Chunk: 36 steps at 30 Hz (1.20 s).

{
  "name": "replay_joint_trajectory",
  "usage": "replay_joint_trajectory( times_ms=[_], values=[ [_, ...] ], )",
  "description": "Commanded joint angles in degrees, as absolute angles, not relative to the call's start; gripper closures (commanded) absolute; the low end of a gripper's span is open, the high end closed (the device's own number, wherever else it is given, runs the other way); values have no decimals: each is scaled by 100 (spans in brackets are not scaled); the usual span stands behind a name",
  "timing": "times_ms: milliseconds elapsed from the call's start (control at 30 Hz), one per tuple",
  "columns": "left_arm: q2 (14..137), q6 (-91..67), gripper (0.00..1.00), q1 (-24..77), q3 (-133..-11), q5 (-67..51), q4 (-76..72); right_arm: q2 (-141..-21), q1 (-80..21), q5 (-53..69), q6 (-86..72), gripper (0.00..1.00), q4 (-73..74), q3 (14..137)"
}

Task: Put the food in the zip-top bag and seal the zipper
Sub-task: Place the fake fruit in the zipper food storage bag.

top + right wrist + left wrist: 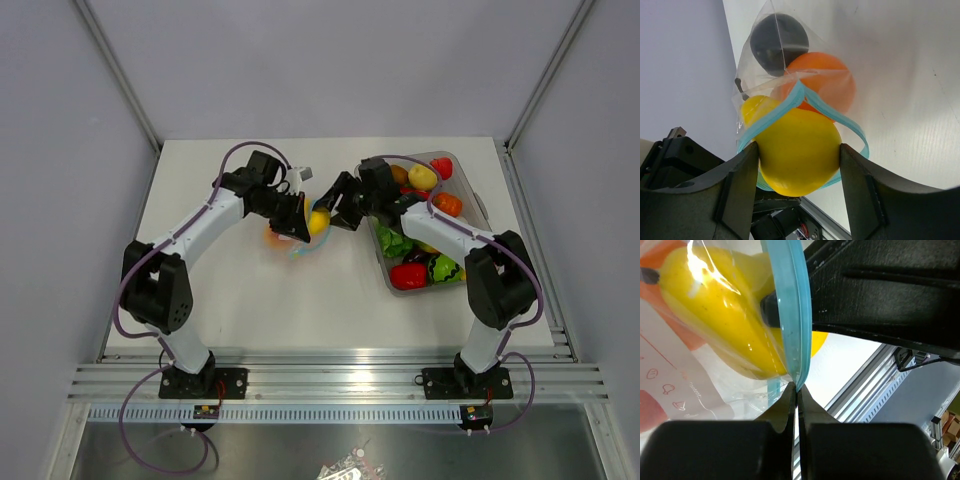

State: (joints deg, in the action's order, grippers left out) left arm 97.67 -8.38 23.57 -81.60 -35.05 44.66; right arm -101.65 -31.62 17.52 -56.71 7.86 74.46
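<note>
Right wrist view tells most of it: the right pincer (797, 150) has its jaws spread fairly wide around a glossy yellow toy fruit (800, 130), holding it right in the mouth of the small clear floppy zip-top bag (765, 65). The light blue zipper strip (852, 132) loops around the fruit, so it's about halfway through the opening. A round orange toy fruit (832, 80) is already inside. There's a dark round shape above it too, can't tell what.

Left wrist view shows the left pincer (796, 390) pinched fully closed on the zipper edge, holding the mouth up. From the top camera, the bag hangs between the two arms over the white worktop (250, 300).

My guess on progress: two items in, the yellow one going in, and more toy food over in the rigid grey tray (468, 185) on the right. Zipper is wide open, so sealing is all yet to do.

Writing-wise, the bag has small reddish outline icons (670, 390) and a line of tiny print, too small to read. No brand I can make out.
</note>
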Motion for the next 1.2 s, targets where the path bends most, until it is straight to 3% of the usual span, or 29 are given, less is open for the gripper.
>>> replay_joint_trajectory(
  times_ms=[0, 367, 967, 1167],
  values=[
    [9720, -852, 100, 2382, -8244, -3567, 4553, -10177, -3182, 1845, -5984, 42, -147, 7717],
    [9949, -905, 100, 2373, -9297, -3708, 4895, -10328, -3226, 2083, -6285, 42, -686, 7445],
    [11320, -1301, 100, 3225, -10721, -4595, 4570, -7797, -3067, 150, -5512, 40, 1203, 6108],
    [11216, -1090, 100, 3208, -10049, -4886, 4246, -7716, -3067, 44, -5265, 40, 1424, 6135]
  ],
)
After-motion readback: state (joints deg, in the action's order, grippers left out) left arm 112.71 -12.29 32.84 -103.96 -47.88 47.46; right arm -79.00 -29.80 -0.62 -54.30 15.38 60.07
